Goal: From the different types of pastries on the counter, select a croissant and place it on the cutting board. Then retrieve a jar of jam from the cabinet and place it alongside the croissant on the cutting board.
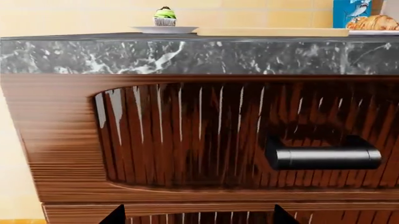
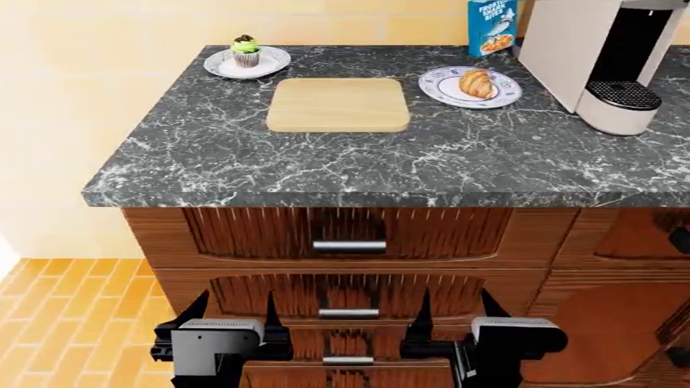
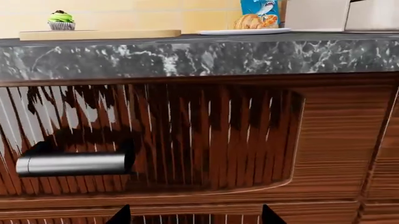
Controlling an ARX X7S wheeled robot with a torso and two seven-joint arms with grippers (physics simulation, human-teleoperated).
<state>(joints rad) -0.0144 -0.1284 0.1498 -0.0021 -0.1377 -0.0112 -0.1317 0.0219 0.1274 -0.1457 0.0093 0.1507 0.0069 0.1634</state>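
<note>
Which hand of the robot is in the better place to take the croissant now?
Probably the right hand. The croissant lies on a plate right of the cutting board, on that hand's side. The left hand is farther away. Both hang low, open and empty.

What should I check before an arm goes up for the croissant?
1. Croissant visible on its plate, nothing over it: ok.
2. Cutting board bare, ready to receive: ok.
3. Left gripper and right gripper open and holding nothing: ok.
4. Both grippers low before the drawers, below the counter edge; must clear it: not ok.
5. Cupcake well apart from the croissant: ok.
6. Jar of jam in sight: not ok.
</note>
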